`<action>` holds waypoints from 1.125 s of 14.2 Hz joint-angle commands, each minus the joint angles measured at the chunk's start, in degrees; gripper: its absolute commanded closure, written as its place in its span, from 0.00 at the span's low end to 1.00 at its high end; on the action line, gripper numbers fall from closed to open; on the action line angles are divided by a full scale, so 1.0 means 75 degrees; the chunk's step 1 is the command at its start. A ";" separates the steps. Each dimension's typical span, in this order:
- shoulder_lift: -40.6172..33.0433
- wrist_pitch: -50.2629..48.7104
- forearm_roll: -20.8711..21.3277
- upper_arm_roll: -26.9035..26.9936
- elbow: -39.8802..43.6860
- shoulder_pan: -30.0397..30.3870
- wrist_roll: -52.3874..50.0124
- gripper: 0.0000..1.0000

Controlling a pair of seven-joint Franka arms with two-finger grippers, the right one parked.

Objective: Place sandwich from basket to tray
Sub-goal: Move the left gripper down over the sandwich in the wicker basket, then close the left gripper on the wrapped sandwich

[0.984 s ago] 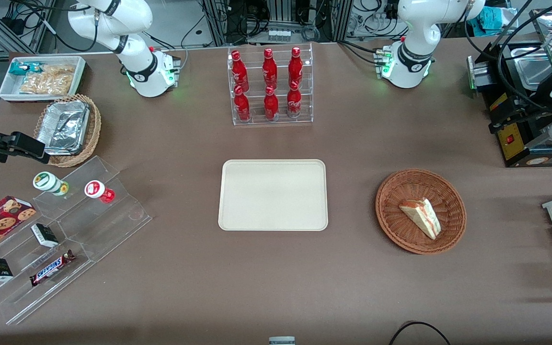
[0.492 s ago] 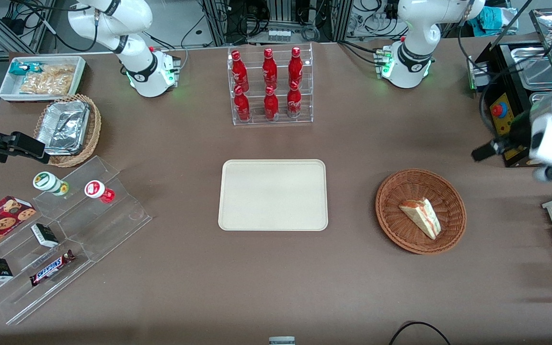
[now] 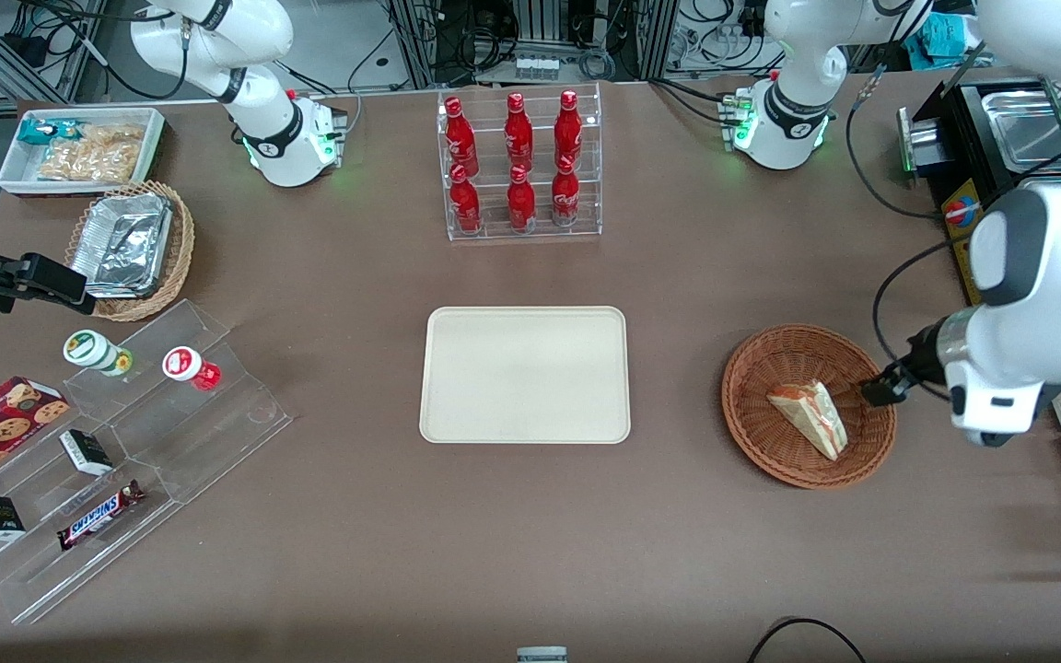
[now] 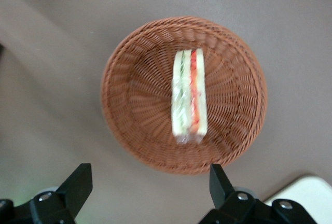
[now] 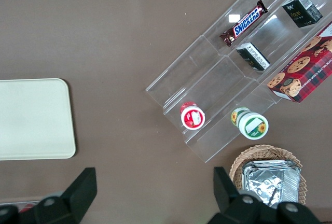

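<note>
Sandwich (image 4: 189,95): lying in wicker basket (image 4: 129,99). Gripper (image 4: 150,182): spread, empty, above basket. Tray (image 3: 524,374): bare, on worktop (image 3: 678,276).

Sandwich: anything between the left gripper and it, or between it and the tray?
Nothing visible. The sandwich lies alone in the basket, and the gripper hangs above it, fingers open, with only air between. From the basket to the tray there is just bare table; the tray holds nothing.

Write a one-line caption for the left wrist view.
Open gripper above wrapped sandwich lying in wicker basket.
</note>
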 commanded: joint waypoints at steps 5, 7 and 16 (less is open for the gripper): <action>0.0675 0.2050 0.0178 -0.0005 -0.1014 -0.0316 -0.1096 0.00; 0.0570 0.2438 0.0178 -0.0005 -0.1496 -0.0305 -0.1096 0.00; 0.0733 0.4104 0.0178 0.0018 -0.2647 -0.0234 -0.1131 0.36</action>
